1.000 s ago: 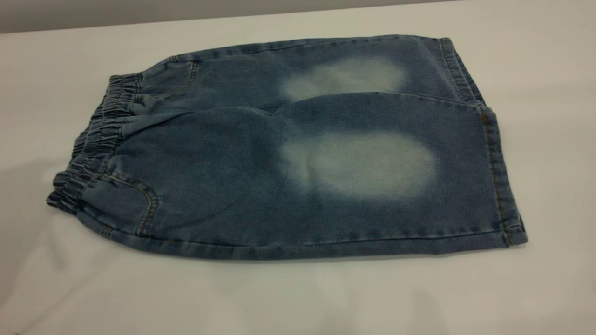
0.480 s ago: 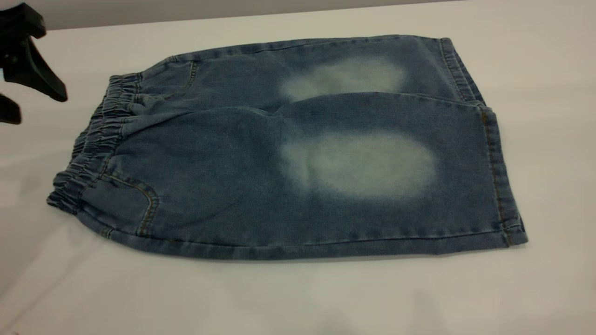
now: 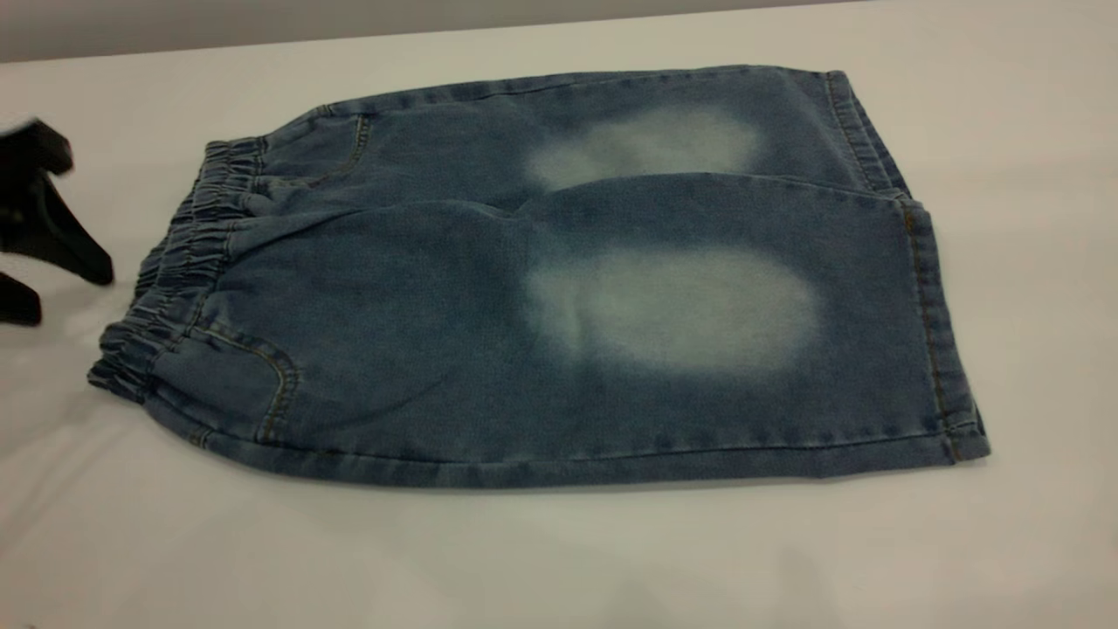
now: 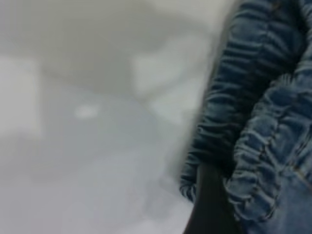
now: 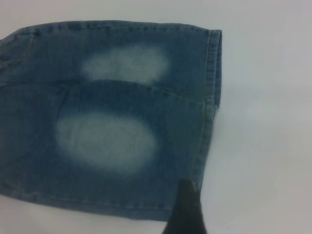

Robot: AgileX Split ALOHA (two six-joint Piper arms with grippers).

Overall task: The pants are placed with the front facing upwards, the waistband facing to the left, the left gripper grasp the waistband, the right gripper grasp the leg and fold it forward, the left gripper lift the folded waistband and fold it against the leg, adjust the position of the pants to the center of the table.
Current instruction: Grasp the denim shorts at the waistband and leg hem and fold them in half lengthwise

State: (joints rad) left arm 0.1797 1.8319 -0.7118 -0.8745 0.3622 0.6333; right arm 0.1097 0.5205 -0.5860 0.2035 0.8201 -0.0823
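Lower and nearer than half a second ago, the left gripper (image 3: 39,288) hovers, fingers spread and empty, just short of the waistband (image 3: 179,262) of the pants (image 3: 559,288), ahead, flat and unfolded, grasp seemingly imminent.

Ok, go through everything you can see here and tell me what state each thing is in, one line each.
Short blue denim pants: spread flat, front up, unfolded, not gripped.
Gathered darker-blue elastic waistband: at the exterior view's left, ruffled, lying on the table, ungrasped.
Matte black two-fingered left gripper: open, beside the waistband, not touching.
Black right gripper: one finger visible above the leg hem.
White-grey table: bearing the pants.
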